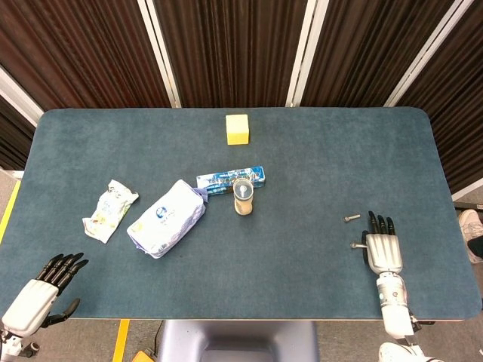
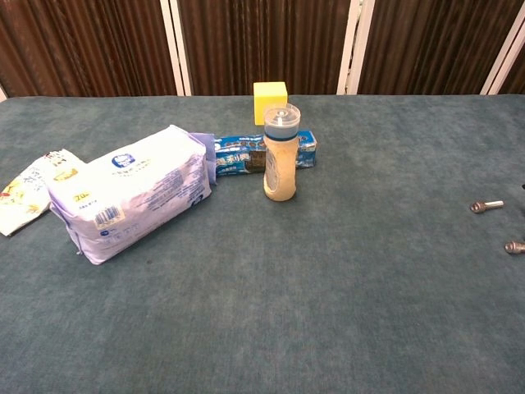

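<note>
Overhead first: two small metal bolts lie on the blue table (image 1: 317, 166) at its right side, one bolt (image 1: 352, 218) further from the robot, the other bolt (image 1: 356, 245) just at the thumb side of the right hand (image 1: 383, 251). That hand lies flat, palm down, its dark fingers (image 1: 379, 223) stretched forward and slightly spread, holding nothing. The left hand (image 1: 38, 290) sits at the near left corner, partly beyond the table edge, fingers extended and a little apart, also holding nothing. One yellow block (image 1: 238, 128) stands toward the far edge. One bottle (image 1: 243, 196) stands upright mid-table, touching one Oreo cookie box (image 1: 230, 180) behind it. One white wipes pack (image 1: 166, 218) and one small snack packet (image 1: 110, 209) lie to the left.

Next, the chest camera: both bolts show at the right edge, the far one (image 2: 486, 206) and the near one (image 2: 514, 246). Neither hand clearly appears. The bottle (image 2: 280, 154), Oreo cookie box (image 2: 238, 156), yellow block (image 2: 270, 101), wipes pack (image 2: 131, 197) and snack packet (image 2: 29, 189) are each seen once.
</note>
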You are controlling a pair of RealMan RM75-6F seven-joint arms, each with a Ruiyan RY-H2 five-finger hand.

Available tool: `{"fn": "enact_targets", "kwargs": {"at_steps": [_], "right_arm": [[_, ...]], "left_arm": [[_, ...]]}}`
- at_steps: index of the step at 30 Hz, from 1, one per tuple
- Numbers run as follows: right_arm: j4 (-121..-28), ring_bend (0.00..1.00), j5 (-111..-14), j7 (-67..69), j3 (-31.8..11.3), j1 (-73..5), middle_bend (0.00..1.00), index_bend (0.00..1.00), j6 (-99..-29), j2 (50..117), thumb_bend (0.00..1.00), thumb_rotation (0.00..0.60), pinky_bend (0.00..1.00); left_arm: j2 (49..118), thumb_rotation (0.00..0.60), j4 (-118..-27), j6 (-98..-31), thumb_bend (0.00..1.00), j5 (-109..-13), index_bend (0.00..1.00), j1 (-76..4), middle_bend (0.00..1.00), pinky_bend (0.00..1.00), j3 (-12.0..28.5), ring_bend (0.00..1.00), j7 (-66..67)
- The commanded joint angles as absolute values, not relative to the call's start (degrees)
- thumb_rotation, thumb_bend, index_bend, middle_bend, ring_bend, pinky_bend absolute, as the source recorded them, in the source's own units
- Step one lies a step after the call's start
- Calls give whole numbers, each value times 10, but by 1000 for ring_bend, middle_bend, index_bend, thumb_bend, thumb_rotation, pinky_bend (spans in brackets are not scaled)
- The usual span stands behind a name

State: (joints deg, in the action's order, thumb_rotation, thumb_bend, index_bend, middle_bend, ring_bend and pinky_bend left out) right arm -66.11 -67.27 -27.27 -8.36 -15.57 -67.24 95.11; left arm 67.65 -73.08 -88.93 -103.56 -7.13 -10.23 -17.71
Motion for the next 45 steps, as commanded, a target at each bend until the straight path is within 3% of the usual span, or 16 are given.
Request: {"fn": "enact_targets", "kwargs": {"at_steps": [1, 8, 21, 28, 45], "right_arm": [[-667, 0, -679, -274, -82, -156, 44, 689, -680, 944, 546, 600, 0], [-714, 0, -712, -378, -66, -166, 67, 717, -716, 900, 547, 600, 0], [-761, 0, -707, -827, -14, -195, 74, 754, -746, 862, 548, 600, 0], [-725, 0, -682, -888, 1, -200, 74, 754, -730, 888, 549, 600, 0], [-688, 0, -687, -881, 19, -197, 74, 689, -731, 908, 549, 600, 0]], "left_arm": [[676, 600, -731, -889, 436, -1035, 0, -71, 0, 48, -102, 0, -177], [677, 600, -733, -888, 436, -1036, 0, -72, 0, 48, -103, 0, -175], [674, 600, -736, -892, 435, -1037, 0, -70, 0, 48, -104, 0, -172], [674, 600, -736, -889, 434, -1036, 0, -71, 0, 49, -103, 0, -171], [672, 600, -741, -890, 434, -1040, 0, -70, 0, 48, -106, 0, -166]]}}
